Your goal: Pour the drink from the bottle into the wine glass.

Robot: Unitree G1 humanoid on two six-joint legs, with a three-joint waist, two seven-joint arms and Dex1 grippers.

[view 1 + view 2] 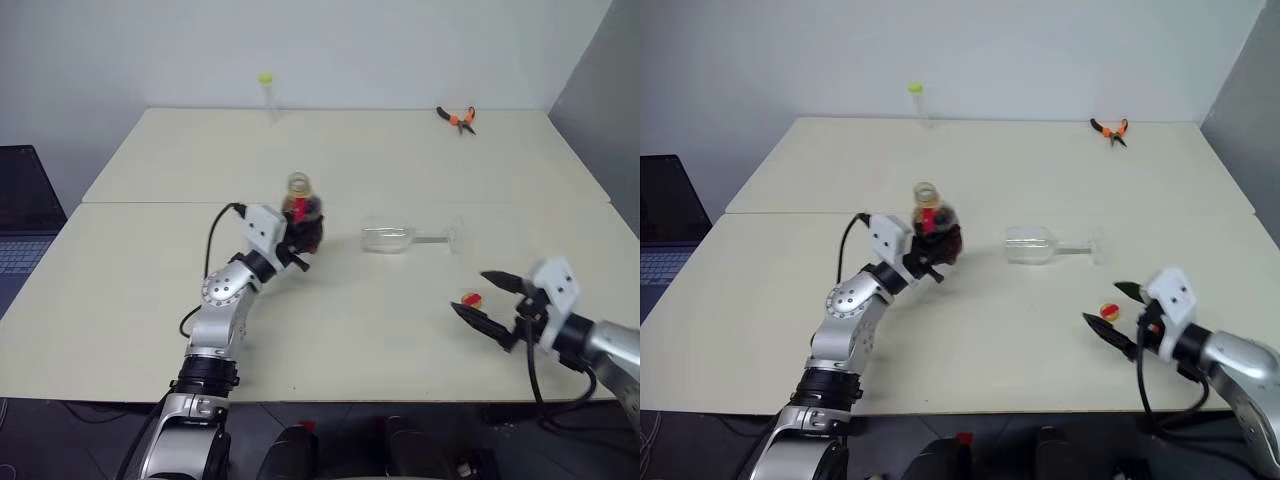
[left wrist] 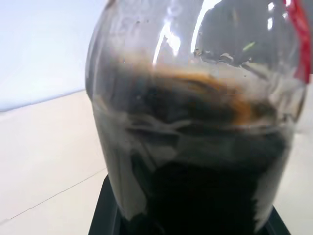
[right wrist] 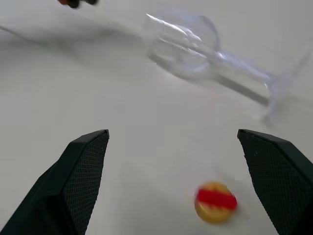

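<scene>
The wine glass (image 1: 400,238) lies on its side near the middle of the pale table (image 1: 120,300), its bowl pointing toward the bottle and its round foot pointing away from it. The bowl looks empty.

Just beside the glass, on the bowl side, the left gripper (image 1: 296,240) is clamped tight on the bottle (image 1: 301,212). The bottle stands roughly upright in that grip, with its open yellowish mouth on top and the red label below the neck. The drink (image 2: 205,161) fills the lower part of the bulbous body, dark with a brownish foamy band at its surface, and the black fingers (image 2: 105,210) press against the base of the body. Bottle and glass are apart, not touching.

On the near side of the glass, toward the foot end, a small yellow and red cap (image 3: 215,201) lies flat on the table. The right gripper (image 1: 483,297) sits just nearer than the cap, its two black fingers (image 3: 73,181) spread wide with nothing between them, pointing toward the cap and the glass beyond.

Well beyond the glass, at the far edge of the table, lie orange-handled pliers (image 1: 458,118) on the foot side and a thin clear tube with a yellow-green cap (image 1: 267,95) standing on the bowl side.
</scene>
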